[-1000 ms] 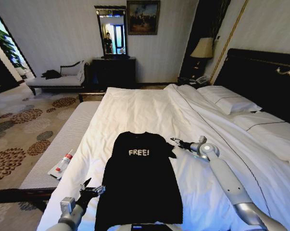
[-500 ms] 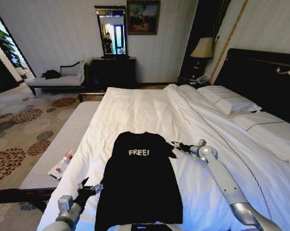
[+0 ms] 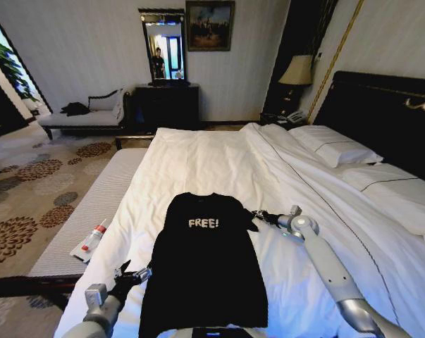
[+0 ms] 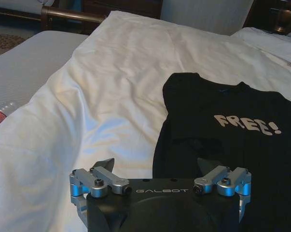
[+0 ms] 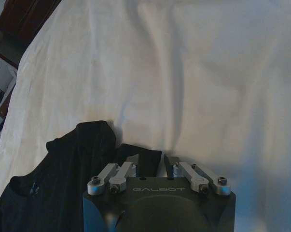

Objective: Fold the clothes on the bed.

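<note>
The lower hem of the black T-shirt (image 3: 204, 264) is cut off at the head view's bottom edge, so its full length cannot be checked. Its right sleeve is partly folded in on itself near the right gripper (image 3: 256, 213); how that fabric lies cannot be made out.

The T-shirt lies flat, chest up, on the white duvet of the bed (image 3: 219, 162), collar toward the far side of the bed, white "FREE!" lettering legible. The left gripper (image 3: 134, 273) sits at the shirt's lower left edge, fingers spread wide; in the left wrist view one fingertip is over the duvet and the other over black cloth (contact not confirmed). The right gripper is at the right sleeve tip, fingers parted with a narrow gap; in the right wrist view (image 5: 151, 160) the sleeve end lies just before them, not clamped.

A bench (image 3: 92, 211) along the bed's left side carries a bottle (image 3: 94, 238). Pillows (image 3: 335, 146) lie against the dark headboard (image 3: 388, 105). Beyond: a chaise (image 3: 85, 116), a mirror (image 3: 163, 46), a lamp (image 3: 297, 70), patterned carpet (image 3: 29, 183).
</note>
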Controlling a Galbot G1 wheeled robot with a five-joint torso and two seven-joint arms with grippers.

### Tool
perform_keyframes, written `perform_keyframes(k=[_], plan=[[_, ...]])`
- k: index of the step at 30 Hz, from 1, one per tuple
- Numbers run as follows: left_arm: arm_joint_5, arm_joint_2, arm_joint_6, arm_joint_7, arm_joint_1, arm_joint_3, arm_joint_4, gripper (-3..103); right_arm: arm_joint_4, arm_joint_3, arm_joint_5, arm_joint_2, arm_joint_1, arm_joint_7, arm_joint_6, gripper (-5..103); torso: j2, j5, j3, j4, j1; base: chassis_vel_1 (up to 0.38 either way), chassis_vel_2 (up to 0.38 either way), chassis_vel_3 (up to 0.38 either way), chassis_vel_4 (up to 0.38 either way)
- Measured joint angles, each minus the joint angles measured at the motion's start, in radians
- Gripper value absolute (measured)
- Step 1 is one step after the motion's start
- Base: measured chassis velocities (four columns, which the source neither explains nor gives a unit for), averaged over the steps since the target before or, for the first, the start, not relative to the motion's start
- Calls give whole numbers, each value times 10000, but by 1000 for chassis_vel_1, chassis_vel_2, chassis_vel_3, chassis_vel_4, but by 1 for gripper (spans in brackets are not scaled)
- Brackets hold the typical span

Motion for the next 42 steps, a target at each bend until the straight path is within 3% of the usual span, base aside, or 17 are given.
perform_keyframes(k=[4,8,30,42], plan=[[-336,17,46,-86,-54,-12,-70,99,-78,-54,-31,8,77,18,-3,20,0,0,0,1,0,0,0,0,0],[-543,44,115,-161,-185,-24,-123,99,-211,-54,-49,-32,154,31,-3,2,0,0,0,1,0,0,0,0,0],[-624,-19,123,-200,-297,-158,-142,99,988,157,-203,-735,156,85,350,0,0,-1,0,1,1,0,0,0,0],[-647,35,110,-206,-314,-573,-305,99,753,-29,-599,-1140,261,-72,438,0,1,2,0,0,1,0,0,0,0]])
